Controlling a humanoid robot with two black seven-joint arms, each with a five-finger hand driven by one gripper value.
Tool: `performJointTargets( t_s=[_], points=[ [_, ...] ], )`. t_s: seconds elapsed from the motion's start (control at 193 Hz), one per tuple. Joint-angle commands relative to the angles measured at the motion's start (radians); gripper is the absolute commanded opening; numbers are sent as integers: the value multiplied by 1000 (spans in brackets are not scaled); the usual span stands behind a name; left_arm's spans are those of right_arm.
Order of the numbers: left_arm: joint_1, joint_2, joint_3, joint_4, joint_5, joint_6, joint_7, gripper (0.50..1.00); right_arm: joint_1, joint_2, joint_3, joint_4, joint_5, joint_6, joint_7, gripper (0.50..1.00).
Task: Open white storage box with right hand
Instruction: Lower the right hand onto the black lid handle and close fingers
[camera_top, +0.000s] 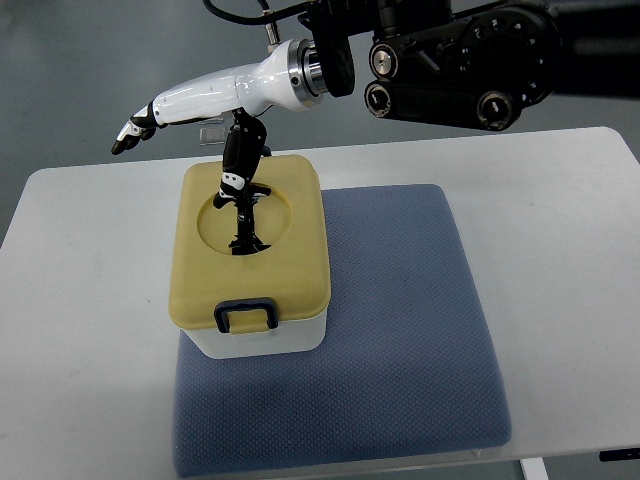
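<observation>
white table (90, 230), right hand (215, 110) above box (250, 300)

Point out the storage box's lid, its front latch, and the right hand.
lid (300, 262): top view, bare tan surface right of the round recess.
front latch (246, 316): top view, dark clasp on the lid's near edge.
right hand (190, 103): top view, white palm shell.

White counter (90, 260), rounded corners, grey floor (80, 70) around it. Blue-grey textured mat (400, 340) lies flat on counter, right of centre, front edge near counter's front edge. White storage box (258, 335) with tan lid (290, 270) stands on mat's left part, its left side overhanging mat onto bare counter. Dark latch (246, 316) at box front.
</observation>
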Motion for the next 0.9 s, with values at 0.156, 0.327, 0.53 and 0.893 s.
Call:
performJointTargets(
  t_s=[0.156, 0.327, 0.53, 0.893],
  points=[
    [0, 0, 0, 0, 1, 0, -1, 1000, 1, -4, -12, 3, -172, -41, 57, 921],
    [-2, 0, 0, 0, -1, 0, -1, 1000, -7, -19, -10, 3, -324, -41, 57, 921],
    [0, 0, 0, 0, 1, 0, 1, 1000, -13, -33, -9, 7, -473, -67, 57, 917],
    [0, 0, 0, 0, -1, 0, -1, 1000, -14, -24, -18, 21, -483, -132, 57, 915]
  ],
)
